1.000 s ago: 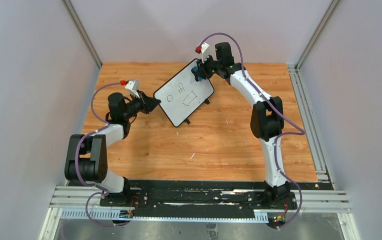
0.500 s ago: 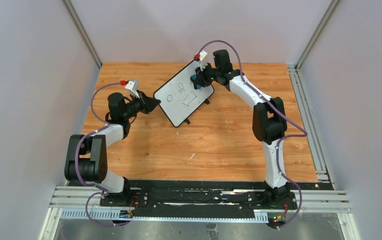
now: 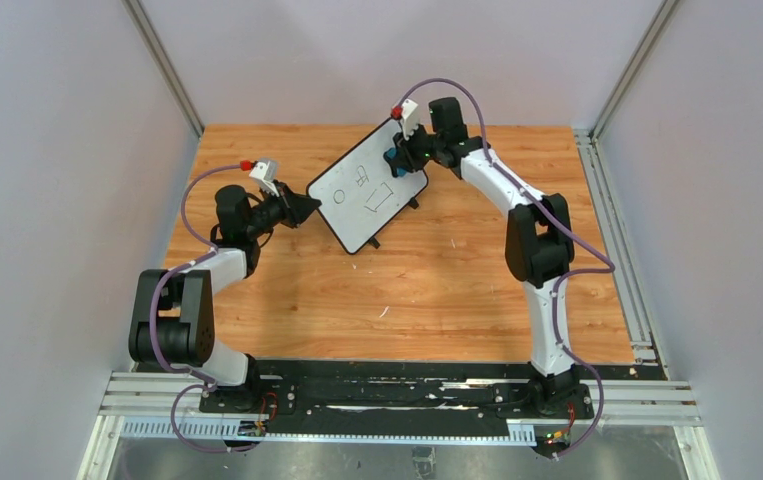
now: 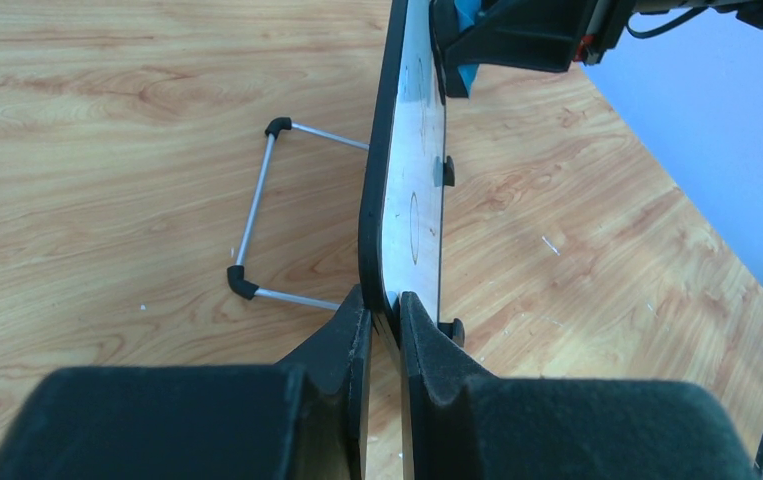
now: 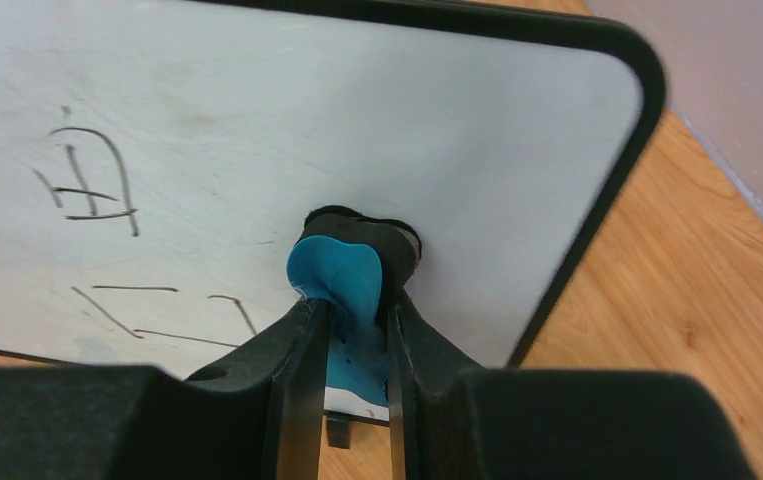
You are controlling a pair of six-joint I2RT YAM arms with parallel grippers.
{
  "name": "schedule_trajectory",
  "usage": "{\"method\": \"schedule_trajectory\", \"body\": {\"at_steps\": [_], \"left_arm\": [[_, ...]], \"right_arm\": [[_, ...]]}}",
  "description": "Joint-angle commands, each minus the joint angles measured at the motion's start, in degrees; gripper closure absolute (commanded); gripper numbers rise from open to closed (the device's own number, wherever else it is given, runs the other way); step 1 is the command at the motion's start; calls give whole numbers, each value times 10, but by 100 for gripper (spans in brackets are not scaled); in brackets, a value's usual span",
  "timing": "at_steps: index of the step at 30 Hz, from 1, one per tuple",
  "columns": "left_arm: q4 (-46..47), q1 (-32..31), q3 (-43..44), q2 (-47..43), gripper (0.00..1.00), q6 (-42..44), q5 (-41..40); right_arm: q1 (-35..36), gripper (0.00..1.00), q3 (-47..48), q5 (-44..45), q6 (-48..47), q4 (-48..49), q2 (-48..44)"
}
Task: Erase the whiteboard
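Observation:
The whiteboard (image 3: 367, 188) stands tilted on the wooden table with black drawn shapes (image 5: 92, 185) on its white face (image 5: 257, 120). My left gripper (image 4: 385, 312) is shut on the whiteboard's near edge (image 4: 377, 200), pinching the black frame. My right gripper (image 5: 352, 320) is shut on the blue eraser (image 5: 342, 285), whose dark pad presses against the board's face near its right end. In the top view the right gripper (image 3: 397, 155) sits at the board's far corner and the left gripper (image 3: 309, 207) at its left corner.
A thin metal wire stand (image 4: 257, 215) with black corner caps sticks out behind the board. Small black feet (image 4: 447, 170) show on the frame. Grey walls and aluminium rails (image 3: 637, 250) bound the wooden table (image 3: 437, 290).
The right arm has shifted slightly, moving the eraser across the board's face near the top corner. The left arm and the board have stayed put.

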Motion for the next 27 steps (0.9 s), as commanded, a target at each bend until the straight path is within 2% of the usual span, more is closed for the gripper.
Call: {"method": "schedule_trajectory", "body": {"at_steps": [1, 9, 27], "left_arm": [[-31, 4, -3, -1, 100, 65, -14], [-33, 4, -3, 0, 100, 66, -14], [-33, 4, 4, 7, 100, 65, -11]], "right_arm": [[-31, 99, 43, 27, -13, 3, 34], [-33, 99, 64, 17, -1, 3, 48], [18, 99, -83, -1, -3, 19, -39]]}}
